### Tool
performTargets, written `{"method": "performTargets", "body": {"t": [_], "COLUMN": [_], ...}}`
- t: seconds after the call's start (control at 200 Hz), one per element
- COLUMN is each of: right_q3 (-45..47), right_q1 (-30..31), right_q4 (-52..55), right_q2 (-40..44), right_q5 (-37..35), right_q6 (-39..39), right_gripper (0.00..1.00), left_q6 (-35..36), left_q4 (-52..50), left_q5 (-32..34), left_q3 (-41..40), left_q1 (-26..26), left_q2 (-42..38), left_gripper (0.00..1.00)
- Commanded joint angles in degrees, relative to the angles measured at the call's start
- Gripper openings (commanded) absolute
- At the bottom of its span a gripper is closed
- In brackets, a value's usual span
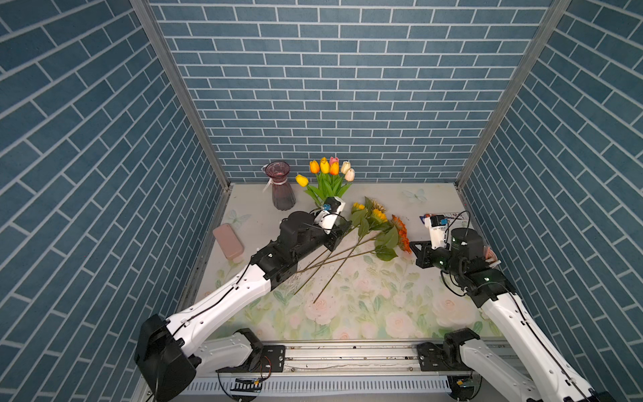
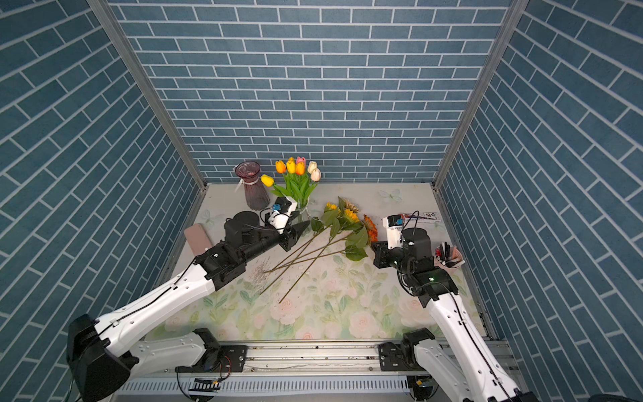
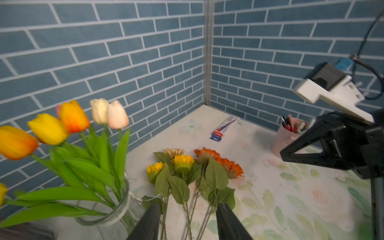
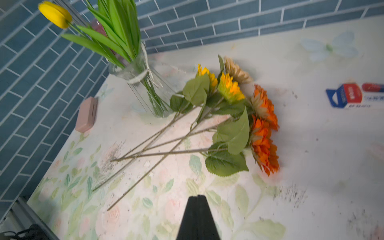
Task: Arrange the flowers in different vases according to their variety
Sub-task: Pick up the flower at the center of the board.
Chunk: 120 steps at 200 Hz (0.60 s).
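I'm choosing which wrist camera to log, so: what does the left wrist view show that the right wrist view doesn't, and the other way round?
Only the left wrist view: most heads of the tulips, the pink pen cup, and the left gripper, open with stems of the sunflowers between its fingers. Only the right wrist view: the pink case and the sunflowers' bare stem ends. Both: the clear vase, the sunflowers lying on the mat, the red-and-blue box, and the shut right gripper.
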State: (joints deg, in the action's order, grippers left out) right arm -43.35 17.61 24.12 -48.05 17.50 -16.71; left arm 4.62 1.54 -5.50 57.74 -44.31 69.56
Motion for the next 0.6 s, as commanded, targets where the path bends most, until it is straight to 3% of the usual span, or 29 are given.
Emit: {"method": "performTargets", "body": {"t": [0.0, 0.13, 0.3, 0.595], "right_q3": [-0.48, -0.84, -2.34, -3.92], "right_q1": [-0.11, -0.11, -0.2, -0.41], "right_q4": [4.04, 5.4, 8.66, 11.39], "right_q2": [0.48, 1.52, 1.5, 2.98], "right_q5": [0.86, -0.22, -1.27, -2.82], "right_q6": [-1.47, -1.98, -2.02, -0.83], "right_gripper": [0.0, 0.0, 0.0, 0.0], "left_q6": [4.65, 7.98, 12.76, 18.02], "left_q4": [-12.42, -15.06, -14.69, -21.4], "left_q5": [2.12, 4.55, 5.43, 3.46], "left_q3": [2.03, 6.93, 13.22, 25.75], "left_q1": [-3.68, -6.67, -6.93, -5.27], "left_q2": [7.28, 19.64, 32.52, 45.36], "left_gripper": [0.48, 0.46, 0.45, 0.45]}}
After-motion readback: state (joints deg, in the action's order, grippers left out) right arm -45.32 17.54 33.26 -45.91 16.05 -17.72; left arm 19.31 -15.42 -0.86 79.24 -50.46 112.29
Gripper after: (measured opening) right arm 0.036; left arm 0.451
